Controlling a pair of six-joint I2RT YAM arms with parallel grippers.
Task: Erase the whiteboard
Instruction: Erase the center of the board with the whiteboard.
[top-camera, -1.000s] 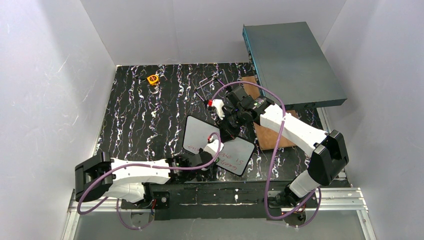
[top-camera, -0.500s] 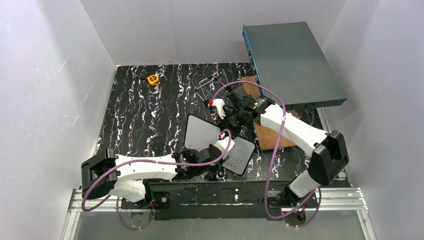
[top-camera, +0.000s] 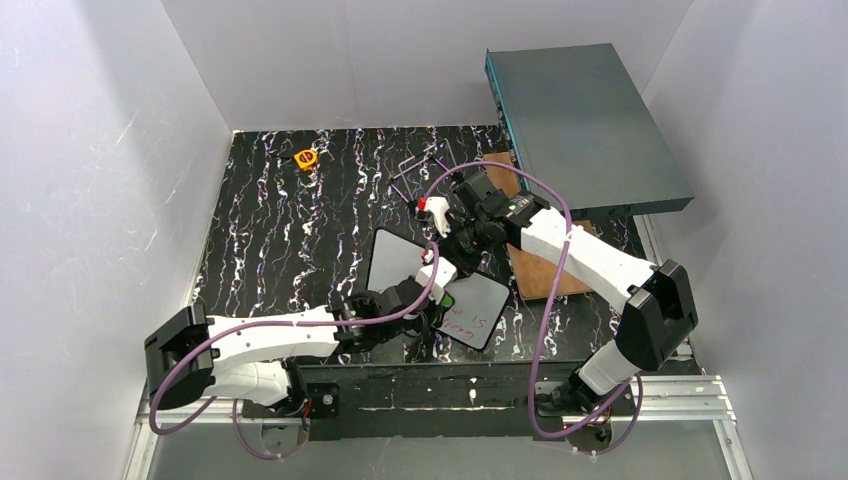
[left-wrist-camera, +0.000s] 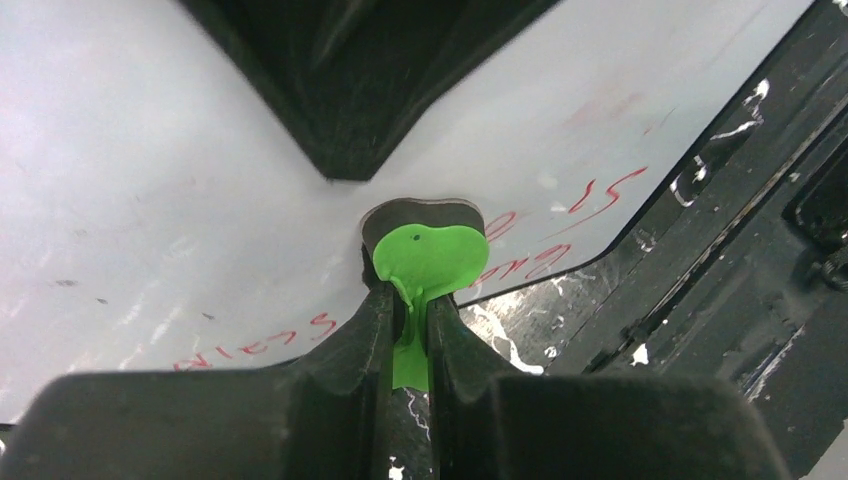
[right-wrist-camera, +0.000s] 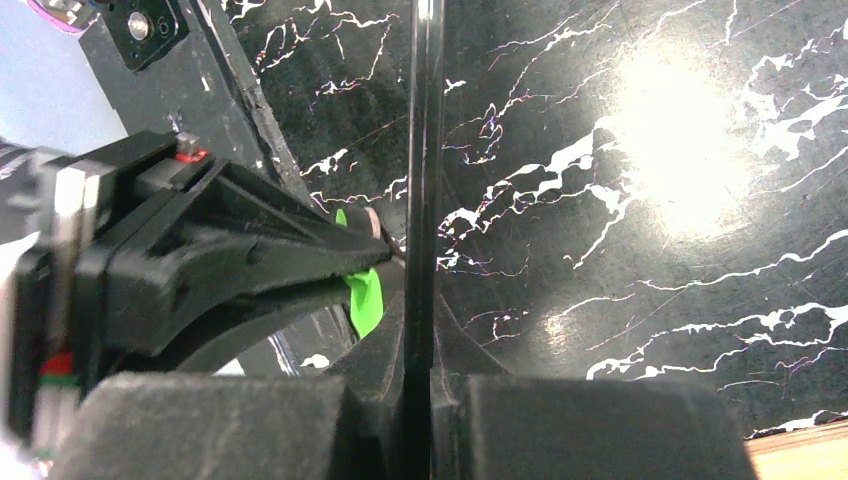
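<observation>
The whiteboard (top-camera: 398, 262) is tilted up off the marbled black table, and my right gripper (top-camera: 463, 256) is shut on its far edge. In the right wrist view the board's thin black frame (right-wrist-camera: 424, 150) runs edge-on between my right gripper's (right-wrist-camera: 420, 335) closed jaws. My left gripper (top-camera: 438, 287) is shut on the tab of a small green eraser (left-wrist-camera: 430, 255), whose dark felt pad presses against the whiteboard's face (left-wrist-camera: 150, 180). Red handwriting (left-wrist-camera: 590, 195) remains along the board's near edge, beside and below the eraser. The same green eraser (right-wrist-camera: 365, 300) shows left of the frame in the right wrist view.
A large grey-teal metal box (top-camera: 585, 125) fills the back right, with a brown wooden board (top-camera: 540, 272) under my right arm. Thin dark rods (top-camera: 420, 165) lie behind the whiteboard. An orange object (top-camera: 306, 158) sits far back left.
My left gripper swept the eraser right along the board, then back up and left. The right gripper and the whiteboard stayed put.
</observation>
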